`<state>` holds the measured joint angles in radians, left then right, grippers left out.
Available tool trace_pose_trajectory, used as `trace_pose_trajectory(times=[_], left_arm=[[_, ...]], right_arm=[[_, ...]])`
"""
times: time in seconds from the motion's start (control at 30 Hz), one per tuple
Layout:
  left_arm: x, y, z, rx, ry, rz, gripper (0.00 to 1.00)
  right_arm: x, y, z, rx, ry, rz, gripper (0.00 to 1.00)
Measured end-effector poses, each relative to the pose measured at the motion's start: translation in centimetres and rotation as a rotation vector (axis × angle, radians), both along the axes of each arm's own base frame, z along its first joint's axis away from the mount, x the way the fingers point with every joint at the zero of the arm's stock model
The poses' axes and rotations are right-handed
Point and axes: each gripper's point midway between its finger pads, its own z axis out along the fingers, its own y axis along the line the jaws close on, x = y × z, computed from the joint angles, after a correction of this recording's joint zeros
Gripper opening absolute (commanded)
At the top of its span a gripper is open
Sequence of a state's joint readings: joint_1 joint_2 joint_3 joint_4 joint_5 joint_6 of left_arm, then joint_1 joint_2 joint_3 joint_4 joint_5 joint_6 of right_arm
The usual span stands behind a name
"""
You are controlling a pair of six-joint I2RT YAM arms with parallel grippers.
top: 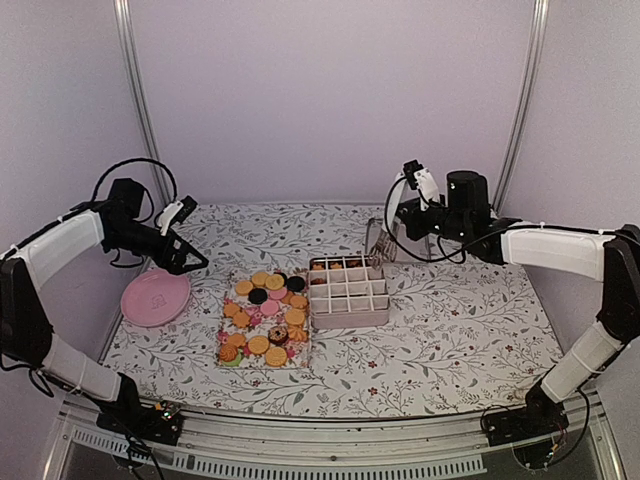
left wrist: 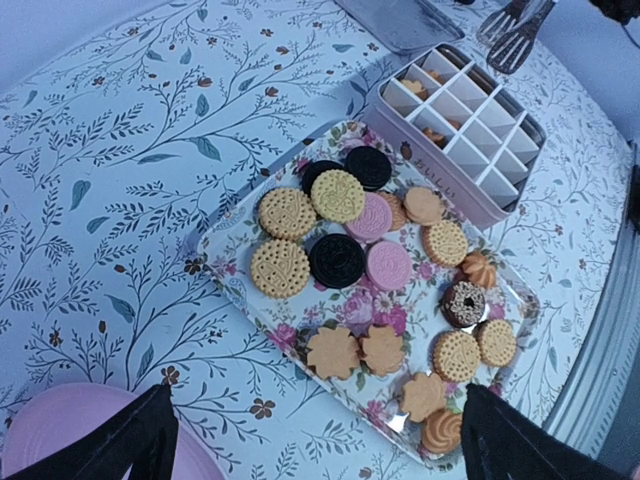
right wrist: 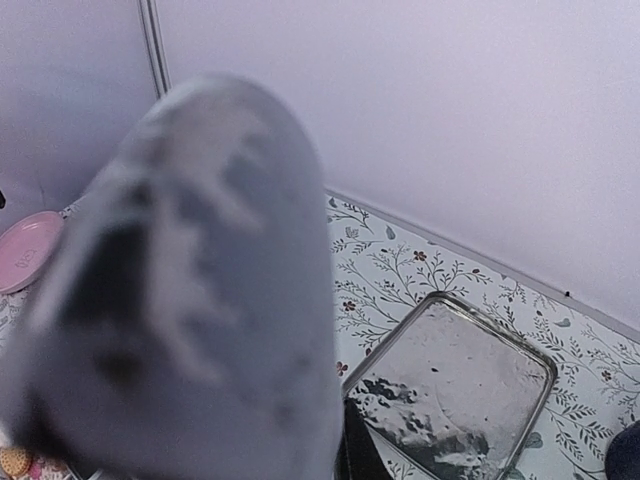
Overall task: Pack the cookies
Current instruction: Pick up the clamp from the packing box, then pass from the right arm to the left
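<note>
We judged the cookies (left wrist: 337, 260) light, brittle, best pinched across their rims; left gripper (left wrist: 315, 420) was spread, right gripper (top: 392, 228) pressed together.

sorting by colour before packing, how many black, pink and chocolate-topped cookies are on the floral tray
black cookies: 3
pink cookies: 2
chocolate-topped cookies: 1
total: 6
</note>
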<state>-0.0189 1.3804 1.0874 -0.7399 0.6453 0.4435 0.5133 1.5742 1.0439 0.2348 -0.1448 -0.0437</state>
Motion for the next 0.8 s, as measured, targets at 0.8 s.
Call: trace_pose_trajectory(times=[0.8], left_arm=[[-4.6, -3.5, 6.9, -0.203, -0.107, -0.169, 0.99]], right_arm=[[-13.8, 25.3, 7.7, 0.232, 0.007, 0.516, 0.00]])
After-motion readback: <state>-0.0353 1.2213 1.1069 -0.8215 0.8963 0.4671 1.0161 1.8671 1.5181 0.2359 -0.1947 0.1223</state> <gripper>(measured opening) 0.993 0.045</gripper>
